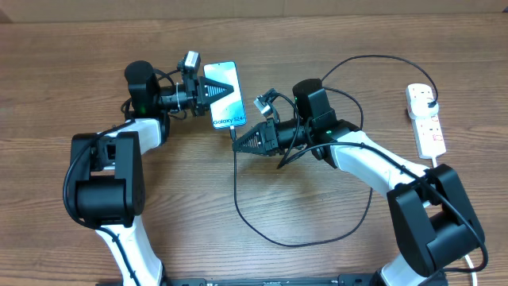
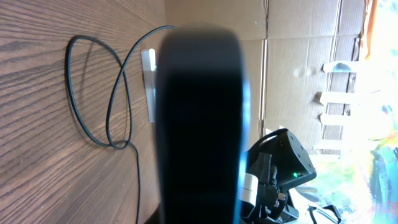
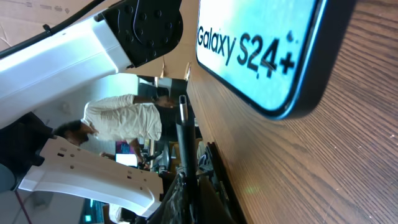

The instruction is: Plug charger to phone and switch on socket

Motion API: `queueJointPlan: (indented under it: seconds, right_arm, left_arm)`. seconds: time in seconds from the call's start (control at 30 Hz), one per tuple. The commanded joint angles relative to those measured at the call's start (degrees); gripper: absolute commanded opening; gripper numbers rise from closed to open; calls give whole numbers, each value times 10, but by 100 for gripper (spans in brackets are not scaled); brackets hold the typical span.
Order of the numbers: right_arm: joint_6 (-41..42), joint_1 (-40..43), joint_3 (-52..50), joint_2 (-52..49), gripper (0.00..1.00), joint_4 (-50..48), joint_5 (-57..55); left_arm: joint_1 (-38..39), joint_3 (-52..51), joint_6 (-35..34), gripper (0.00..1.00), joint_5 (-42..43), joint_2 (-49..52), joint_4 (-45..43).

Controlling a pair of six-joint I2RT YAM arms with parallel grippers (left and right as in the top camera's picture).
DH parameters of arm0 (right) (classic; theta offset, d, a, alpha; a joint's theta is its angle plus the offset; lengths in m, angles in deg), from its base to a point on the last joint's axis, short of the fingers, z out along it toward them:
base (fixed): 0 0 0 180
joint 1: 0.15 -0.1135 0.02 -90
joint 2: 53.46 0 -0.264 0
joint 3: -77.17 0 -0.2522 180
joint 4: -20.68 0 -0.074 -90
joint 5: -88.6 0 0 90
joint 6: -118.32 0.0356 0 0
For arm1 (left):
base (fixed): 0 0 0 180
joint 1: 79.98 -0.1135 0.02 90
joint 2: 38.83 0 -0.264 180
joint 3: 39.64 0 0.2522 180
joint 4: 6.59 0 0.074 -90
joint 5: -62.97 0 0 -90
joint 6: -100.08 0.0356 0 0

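The phone [image 1: 225,97], its screen lit blue-cyan, is held near the middle of the table with my left gripper [image 1: 213,90] shut on its upper half. From the left wrist, the phone's dark body [image 2: 199,118] fills the centre and hides the fingers. My right gripper [image 1: 237,142] is shut on the charger's connector end, just below the phone's lower end. In the right wrist view the connector tip [image 3: 183,121] stands left of the phone [image 3: 261,50] and apart from it. The black charger cable [image 1: 262,230] loops across the table to the white socket [image 1: 426,121].
The socket lies at the far right with a black plug [image 1: 429,101] in its far outlet. Cable loops [image 2: 93,118] lie on the wood between the arms. Cardboard boxes and a person stand beyond the table edge.
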Motion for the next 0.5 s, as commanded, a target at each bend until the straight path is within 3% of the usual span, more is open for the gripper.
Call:
queueJointPlan:
  seconds: [0.0, 0.47]
  right_arm:
    - [8, 3, 0, -2, 4, -4, 11]
    - [11, 3, 0, -4, 4, -4, -2]
  left_arm:
    - [5, 14, -6, 4, 13, -5, -9]
    - [10, 14, -55, 5, 5, -5, -54]
